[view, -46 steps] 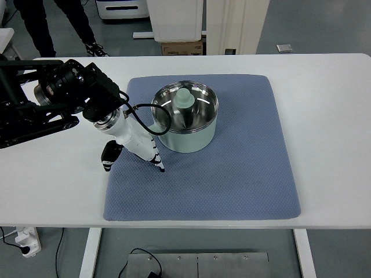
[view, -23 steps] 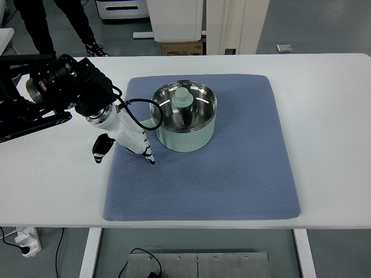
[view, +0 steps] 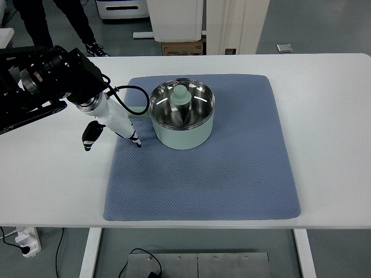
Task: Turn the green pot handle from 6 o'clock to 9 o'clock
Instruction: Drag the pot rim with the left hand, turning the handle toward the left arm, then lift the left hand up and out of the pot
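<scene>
White table point(view: 324, 116), blue mat point(view: 232, 174): green pot point(view: 181, 114) just right of empty, loosely extended left robot hand point(view: 116, 124).

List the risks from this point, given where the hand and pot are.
1. The left hand is against the pot's handle, holding nothing, so any further turn probably needs a push that could knock it.
2. The pot rests on a soft mat, which may drag or bunch if pushed.
3. A black cable loops close to the pot's rim and might snag.
</scene>
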